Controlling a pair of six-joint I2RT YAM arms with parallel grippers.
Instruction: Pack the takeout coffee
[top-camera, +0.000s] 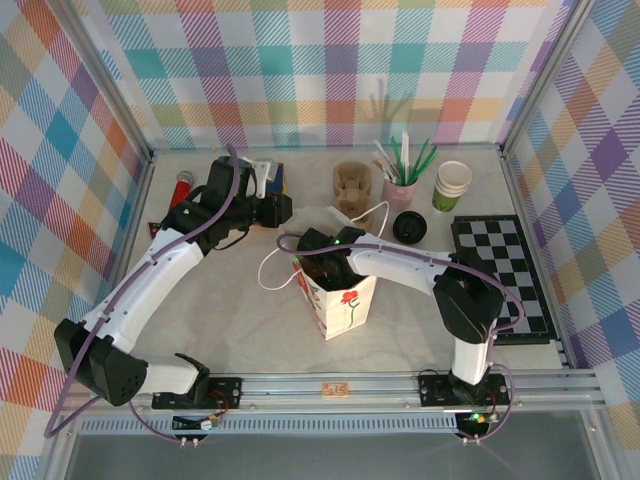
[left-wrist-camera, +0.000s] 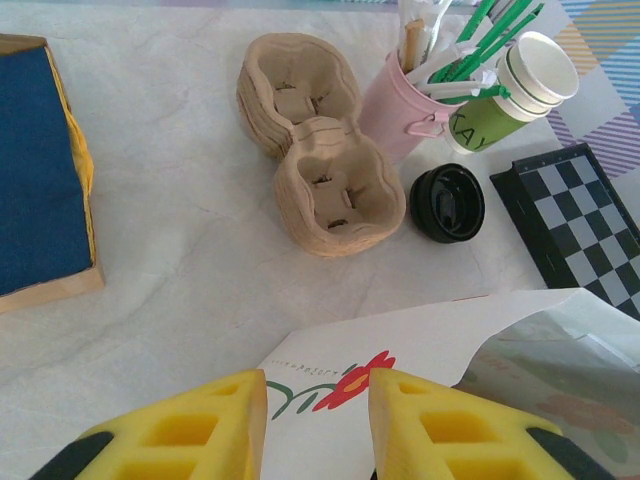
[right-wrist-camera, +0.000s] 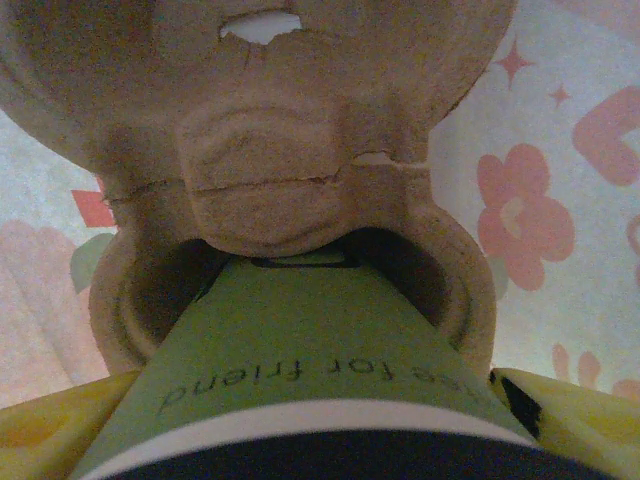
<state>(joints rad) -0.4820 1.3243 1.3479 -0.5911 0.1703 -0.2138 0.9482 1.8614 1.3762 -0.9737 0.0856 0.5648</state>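
- table: pale top, both arm bases at its 6 o'clock edge.
- checkerboard: lies flat at 3 o'clock of the bag.
- white paper bag: upright mid-table, mouth open, red flower print on the near face.
- right hand: down inside the bag mouth. Its yellow fingers stand wide, one on each side of the takeout coffee's top end, gripping it.
- left hand: 11 o'clock of the bag, fingers partly apart, nothing clamped. A printed bag panel shows through the gap; can't tell if it touches.
- pulp carrier: inside the bag, printed bag walls behind it.
- carrier stack: on the table at 12 o'clock of the bag.
- takeout coffee: in the bag. Green cup with black lid, lower end inside a round socket of the pulp carrier.
- cup stack: green-and-cream, no lid, 1–2 o'clock of the bag, just beside the pink cup.
- pink cup: holds green and white sticks, 1 o'clock of the bag.
- loose black lid: on the table at 6 o'clock of the pink cup.
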